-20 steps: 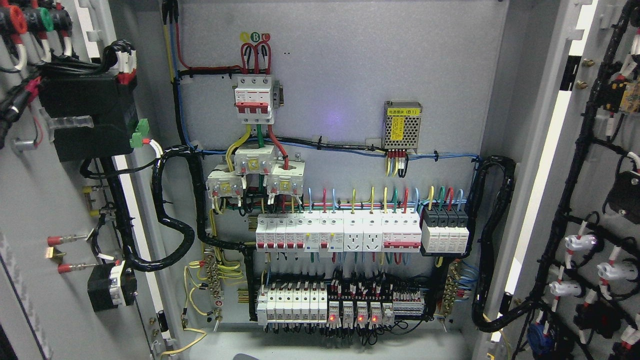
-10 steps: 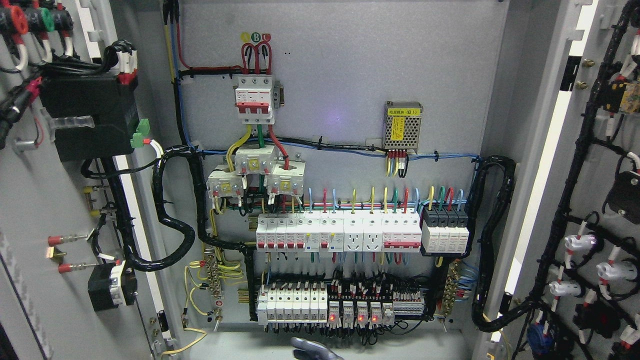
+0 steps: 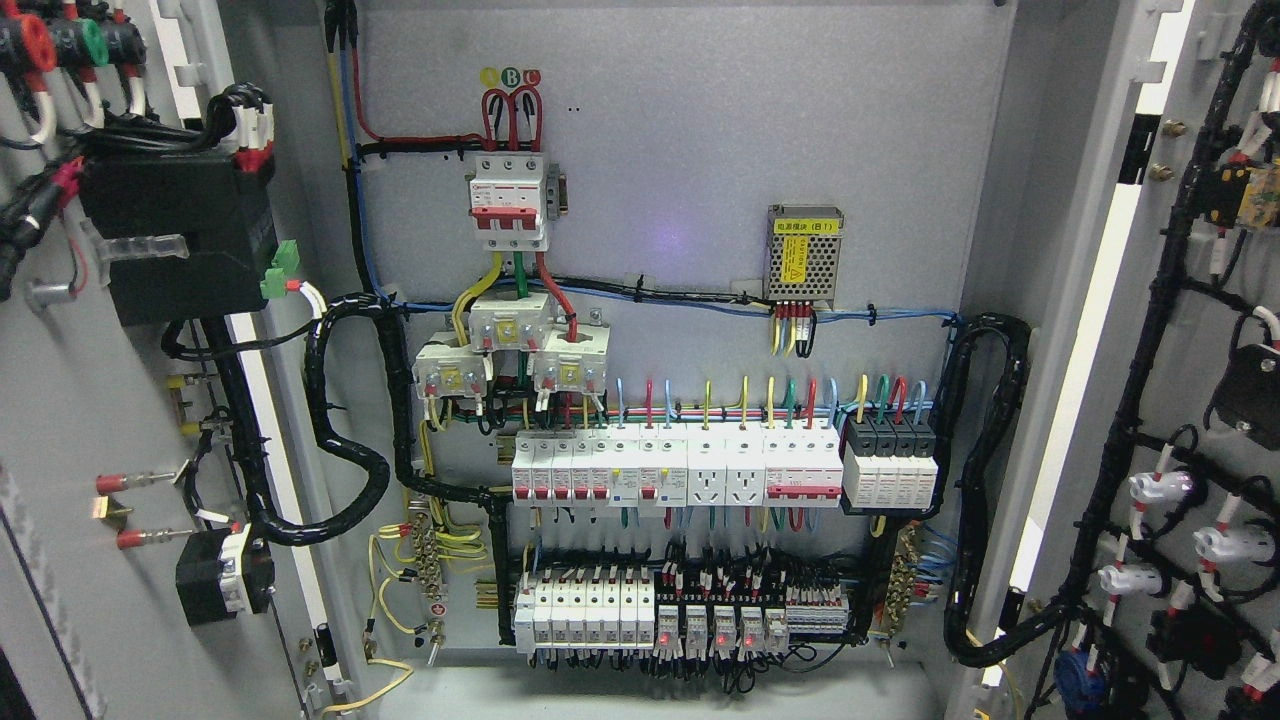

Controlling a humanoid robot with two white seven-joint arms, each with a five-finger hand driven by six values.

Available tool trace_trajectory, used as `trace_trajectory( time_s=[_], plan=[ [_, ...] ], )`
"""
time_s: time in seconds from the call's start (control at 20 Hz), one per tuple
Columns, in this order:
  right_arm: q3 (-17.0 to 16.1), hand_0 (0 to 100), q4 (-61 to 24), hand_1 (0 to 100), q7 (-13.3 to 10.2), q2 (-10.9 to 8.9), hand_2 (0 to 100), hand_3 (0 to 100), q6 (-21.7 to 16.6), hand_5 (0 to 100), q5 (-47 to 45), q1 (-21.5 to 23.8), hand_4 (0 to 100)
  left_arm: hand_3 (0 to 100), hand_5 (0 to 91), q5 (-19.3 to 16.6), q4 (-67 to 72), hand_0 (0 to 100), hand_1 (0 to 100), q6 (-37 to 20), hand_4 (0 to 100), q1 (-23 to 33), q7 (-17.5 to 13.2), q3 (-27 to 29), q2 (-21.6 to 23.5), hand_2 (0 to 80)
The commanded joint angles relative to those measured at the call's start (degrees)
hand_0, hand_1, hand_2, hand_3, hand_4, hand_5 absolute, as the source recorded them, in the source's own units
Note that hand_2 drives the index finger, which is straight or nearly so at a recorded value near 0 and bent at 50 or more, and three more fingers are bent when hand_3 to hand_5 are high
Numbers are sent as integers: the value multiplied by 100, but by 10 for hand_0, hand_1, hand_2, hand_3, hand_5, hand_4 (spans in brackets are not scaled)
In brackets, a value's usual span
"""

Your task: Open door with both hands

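Single head camera view, looking straight and level into the open cabinet, close to the back panel [image 3: 700, 150] which fills the middle, left door [image 3: 60, 420] inside face at left edge, right door [image 3: 1200, 330] at right edge, both cropped

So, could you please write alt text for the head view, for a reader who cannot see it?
An electrical cabinet stands open, its left door and right door swung wide. Rows of circuit breakers and coloured wiring fill the grey back panel. No robot hand is in view.
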Motion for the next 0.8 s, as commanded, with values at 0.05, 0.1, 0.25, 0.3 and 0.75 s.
trace_trajectory(
  time_s=[0.05, 0.1, 0.25, 0.3, 0.75],
  plan=[
    [-740, 0, -680, 0, -7, -273, 0, 0, -707, 0, -239, 645, 0, 0, 0, -79, -2411, 0, 0, -2066, 0, -14, -7, 281, -35, 0],
    [-748, 0, -680, 0, -7, -291, 0, 0, -708, 0, -563, 636, 0, 0, 0, -79, -2463, 0, 0, -2364, 0, -14, -7, 431, -87, 0],
    [-1011, 0, -662, 0, -7, -334, 0, 0, -682, 0, -1365, 548, 0, 0, 0, -79, -2674, 0, 0, -3287, 0, -14, 2, 852, -473, 0],
    [-1082, 0, -662, 0, -7, -457, 0, 0, -664, 0, -1384, 531, 0, 0, 0, -70, -2762, 0, 0, -3560, 0, -14, -7, 993, -623, 0],
    [-1478, 0, -592, 0, -7, -862, 0, 0, -383, 0, -1973, 285, 0, 0, 0, 325, -3325, 0, 0, -4424, 0, 56, 63, 2233, -571, 0]
  ],
)
